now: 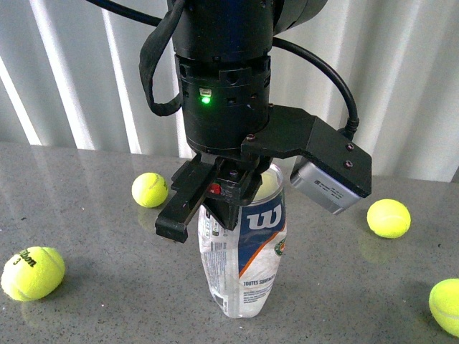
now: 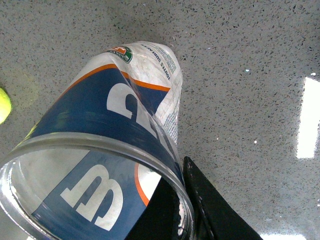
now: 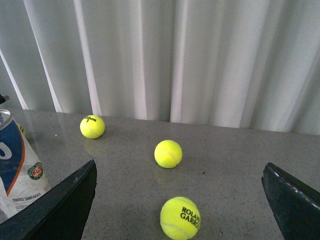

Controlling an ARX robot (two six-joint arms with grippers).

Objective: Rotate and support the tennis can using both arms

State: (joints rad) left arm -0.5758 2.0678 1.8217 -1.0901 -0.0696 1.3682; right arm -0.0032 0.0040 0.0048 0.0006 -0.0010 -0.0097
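Note:
The tennis can (image 1: 247,265) stands upright on the grey table, clear and dented, with a navy, white and orange label and a white W. My left arm comes down from above. Its left gripper (image 1: 215,204) is shut on the can's open silver rim, one jaw inside and one outside. In the left wrist view the can (image 2: 100,115) fills the picture with the left gripper (image 2: 182,200) pinching its rim. My right gripper (image 3: 180,167) is wide open and empty. The can (image 3: 17,170) shows beside one of its fingers (image 3: 65,205), apart from it.
Several yellow-green tennis balls lie on the speckled grey table (image 1: 100,301): one behind the can (image 1: 149,190), one at the near left (image 1: 32,272), two at the right (image 1: 389,218). A Roland Garros ball (image 3: 180,217) lies between the right jaws. White curtains (image 1: 72,72) hang behind.

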